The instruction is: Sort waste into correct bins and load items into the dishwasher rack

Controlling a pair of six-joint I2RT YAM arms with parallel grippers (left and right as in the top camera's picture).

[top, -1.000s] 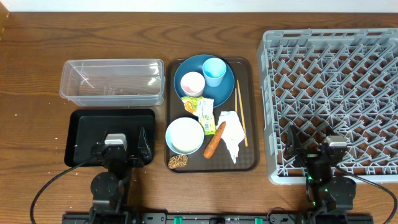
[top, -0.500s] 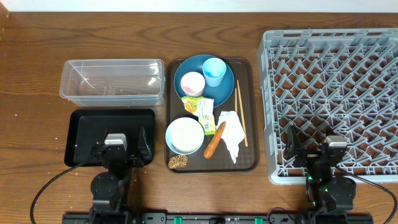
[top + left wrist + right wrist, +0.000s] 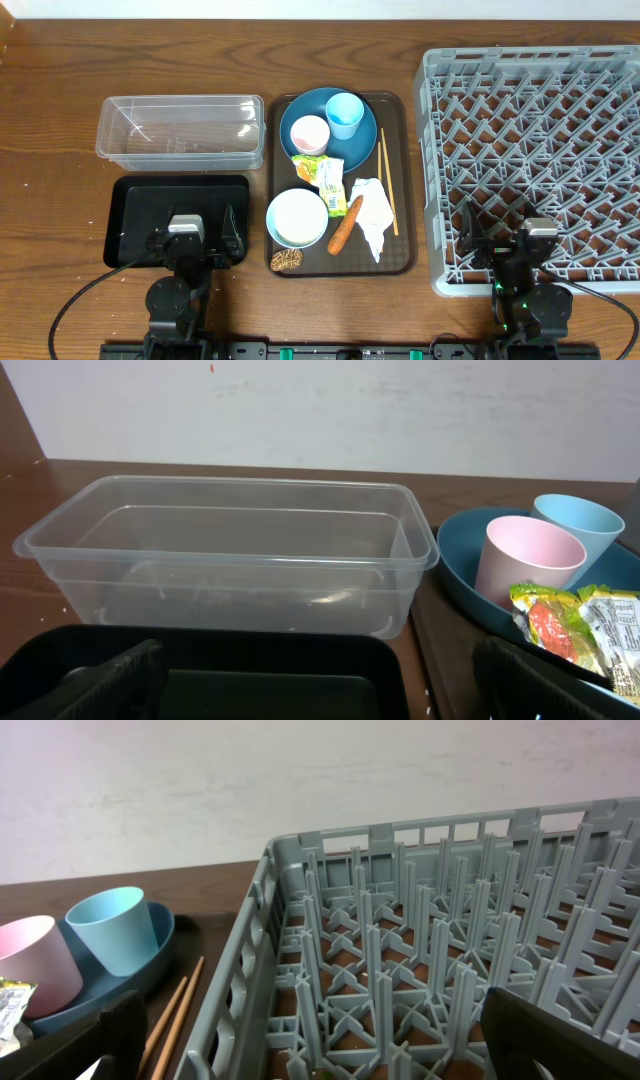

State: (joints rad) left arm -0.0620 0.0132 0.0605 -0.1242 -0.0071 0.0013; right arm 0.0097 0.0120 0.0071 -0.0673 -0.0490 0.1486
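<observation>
On a brown serving tray [image 3: 400, 255] lie a blue plate [image 3: 365, 135] holding a pink cup [image 3: 309, 134] and a light-blue cup [image 3: 344, 114], a yellow-green wrapper [image 3: 320, 170], a white bowl [image 3: 297, 217], a carrot [image 3: 345, 224], a crumpled napkin [image 3: 372, 212], a brown biscuit piece [image 3: 286, 259] and chopsticks [image 3: 387, 180]. The clear tub [image 3: 180, 130] and black tray [image 3: 140, 200] sit to the left, the grey rack [image 3: 535, 130] to the right. My left gripper [image 3: 190, 232] hovers open over the black tray's near edge. My right gripper [image 3: 505, 235] is open over the rack's near left corner.
Both bins hold nothing. A few white rice grains lie on the table between the black tray [image 3: 200, 660] and the serving tray. The rack [image 3: 450, 940] is full of upright pegs. Bare wooden tabletop runs behind the tub [image 3: 230, 550] to a white wall.
</observation>
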